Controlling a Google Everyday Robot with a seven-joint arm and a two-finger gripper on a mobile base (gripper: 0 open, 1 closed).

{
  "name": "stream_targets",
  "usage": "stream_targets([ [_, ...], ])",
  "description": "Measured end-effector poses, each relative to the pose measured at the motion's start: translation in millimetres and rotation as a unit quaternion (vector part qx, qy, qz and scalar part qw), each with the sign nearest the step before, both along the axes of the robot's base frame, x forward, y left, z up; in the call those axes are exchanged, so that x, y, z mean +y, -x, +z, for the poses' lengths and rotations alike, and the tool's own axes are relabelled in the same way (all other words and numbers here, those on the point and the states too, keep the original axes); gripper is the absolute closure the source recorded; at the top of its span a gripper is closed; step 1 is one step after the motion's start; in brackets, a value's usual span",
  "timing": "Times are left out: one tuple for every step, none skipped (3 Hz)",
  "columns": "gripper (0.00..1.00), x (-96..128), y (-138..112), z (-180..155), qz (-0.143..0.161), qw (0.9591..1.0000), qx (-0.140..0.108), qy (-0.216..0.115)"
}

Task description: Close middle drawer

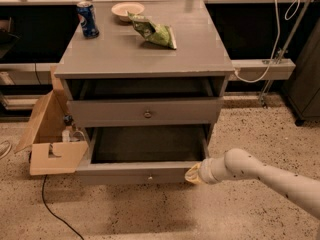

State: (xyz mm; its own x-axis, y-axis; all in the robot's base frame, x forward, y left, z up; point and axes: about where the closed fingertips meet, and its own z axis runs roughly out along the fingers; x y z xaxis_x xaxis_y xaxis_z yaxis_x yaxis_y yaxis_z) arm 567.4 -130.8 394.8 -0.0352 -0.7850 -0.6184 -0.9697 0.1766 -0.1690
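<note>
floor: nearest to us, a speckled stone floor (pixel 150 214), with a thin black cable (pixel 52 209) trailing across it at the left.
arm: a white speckled robot arm (pixel 270 176) reaches in from the lower right, low over the floor.
gripper: the yellowish-tipped gripper (pixel 193 174) sits at the right end of the open drawer's front, touching it or just beside it.
grip: it is shut, but we cannot tell whether it has hold of anything.
middle drawer: the grey wooden middle drawer (pixel 135 173) stands well out of the cabinet, its dark inside empty to our eye, with a small round knob (pixel 150 177) at the centre of its front.
box: an open brown cardboard box (pixel 52 156) stands just left of that drawer.
upper drawer: the grey drawer above (pixel 115 113), with a brass knob (pixel 147 114), stands out only slightly, and we see a dark gap behind its front.
cabinet top: on the flat grey top (pixel 125 54) lie a crumpled green snack bag (pixel 154 31), a blue drink can (pixel 88 19) standing upright to its left, and a shallow pale bowl (pixel 127 9) farthest back.
back right: a white cable (pixel 274 39) hangs by a rail.
</note>
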Motion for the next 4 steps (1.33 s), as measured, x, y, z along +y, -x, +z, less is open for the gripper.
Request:
stream_targets([
  [1.0, 5, -7, 0, 0.008, 0.9998, -0.017, -0.011],
  [1.0, 11, -22, -1, 0.011, 0.9985, -0.044, -0.032],
  [1.0, 12, -24, -2, 0.01, 0.9982, -0.048, -0.034],
  [1.0, 19, -46, -6, -0.001, 0.9953, -0.073, -0.063],
])
